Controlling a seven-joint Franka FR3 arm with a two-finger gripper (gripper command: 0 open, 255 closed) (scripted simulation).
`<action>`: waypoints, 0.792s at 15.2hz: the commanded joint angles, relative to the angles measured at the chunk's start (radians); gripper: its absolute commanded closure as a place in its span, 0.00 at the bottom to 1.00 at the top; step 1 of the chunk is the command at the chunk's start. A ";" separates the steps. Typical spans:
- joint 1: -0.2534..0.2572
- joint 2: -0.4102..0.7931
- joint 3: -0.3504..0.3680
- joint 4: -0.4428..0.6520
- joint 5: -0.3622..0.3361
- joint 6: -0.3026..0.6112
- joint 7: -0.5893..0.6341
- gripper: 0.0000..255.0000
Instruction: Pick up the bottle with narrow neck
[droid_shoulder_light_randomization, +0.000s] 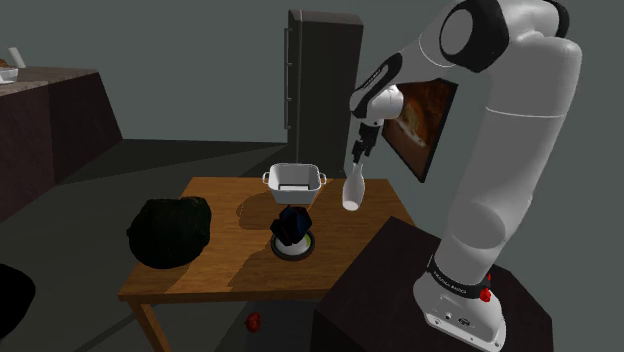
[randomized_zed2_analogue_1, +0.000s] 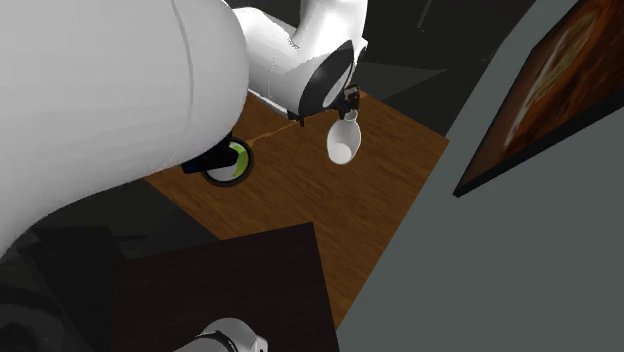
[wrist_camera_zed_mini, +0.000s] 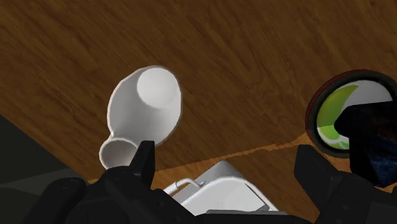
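The white bottle (droid_shoulder_light_randomization: 352, 190) with a narrow neck stands upright on the wooden table near its far right corner in the shoulder view, neck uppermost. My black gripper (droid_shoulder_light_randomization: 360, 150) is directly above it. In the wrist view the gripper (wrist_camera_zed_mini: 226, 153) stands open with table and part of the white dish between its fingers. There the bottle (wrist_camera_zed_mini: 143, 108) lies outside them, its neck beside one fingertip (wrist_camera_zed_mini: 145, 153). From the second exterior view the bottle (randomized_zed2_analogue_1: 342, 142) shows its round base just under the gripper (randomized_zed2_analogue_1: 350, 100).
A white square dish (droid_shoulder_light_randomization: 295, 180) with handles stands at the table's back. A dark blue object (droid_shoulder_light_randomization: 293, 225) sits on a green-and-white plate (droid_shoulder_light_randomization: 296, 248) mid-table, and a black bag (droid_shoulder_light_randomization: 170, 230) at the left. A red thing (droid_shoulder_light_randomization: 254, 321) lies on the floor. A painting (droid_shoulder_light_randomization: 420, 115) hangs behind the arm.
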 joint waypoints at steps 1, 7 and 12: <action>-0.026 0.082 0.006 0.050 0.072 0.021 -0.070 0.00; -0.149 0.317 0.062 0.257 0.232 0.024 -0.228 0.00; -0.190 0.400 0.093 0.313 0.277 0.046 -0.268 0.00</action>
